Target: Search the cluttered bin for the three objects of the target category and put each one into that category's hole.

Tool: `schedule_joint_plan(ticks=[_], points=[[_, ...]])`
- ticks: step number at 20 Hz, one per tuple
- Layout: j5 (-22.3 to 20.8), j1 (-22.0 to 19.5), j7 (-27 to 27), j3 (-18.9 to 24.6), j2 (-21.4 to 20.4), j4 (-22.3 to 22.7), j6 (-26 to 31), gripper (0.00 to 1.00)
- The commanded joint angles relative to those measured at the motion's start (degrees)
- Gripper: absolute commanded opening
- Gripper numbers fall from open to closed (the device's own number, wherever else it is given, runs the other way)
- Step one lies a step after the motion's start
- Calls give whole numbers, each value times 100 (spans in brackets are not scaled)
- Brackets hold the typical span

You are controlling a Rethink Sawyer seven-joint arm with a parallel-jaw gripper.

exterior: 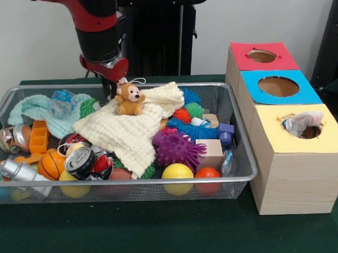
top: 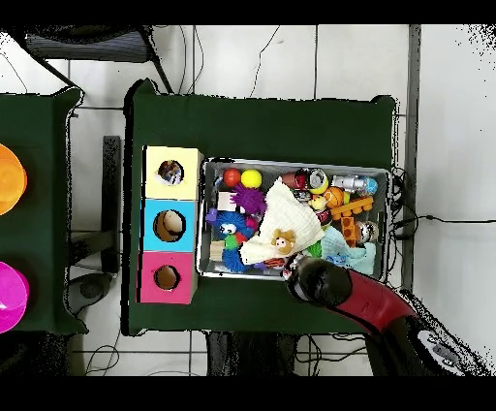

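Note:
The wire mesh bin is full of mixed toys and cloths; it also shows in the overhead view. My gripper hangs low over the bin's far edge, just behind a small brown plush monkey lying on the plain cream waffle cloth. Its tips are hidden behind the clutter. In the overhead view the arm's head covers it. One white dotted cloth sticks out of the hole in the yellow-topped box. No other dotted cloth shows in the bin.
A mint-green cloth lies at the bin's far left. Purple spiky ball, yellow ball, orange ball, cans and an orange block fill the bin. Blue-topped and red-topped boxes stand behind the yellow one.

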Motion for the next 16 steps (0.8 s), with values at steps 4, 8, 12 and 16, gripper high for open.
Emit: schedule_joint_plan(ticks=[4, 8, 12, 16], points=[[-97, 172, 487, 476, 256, 392, -273, 0], [-87, 253, 547, 392, 203, 469, -324, 0], [-104, 309, 516, 352, 61, 565, -306, 0], [-126, 394, 516, 336, -79, 695, -309, 0]])
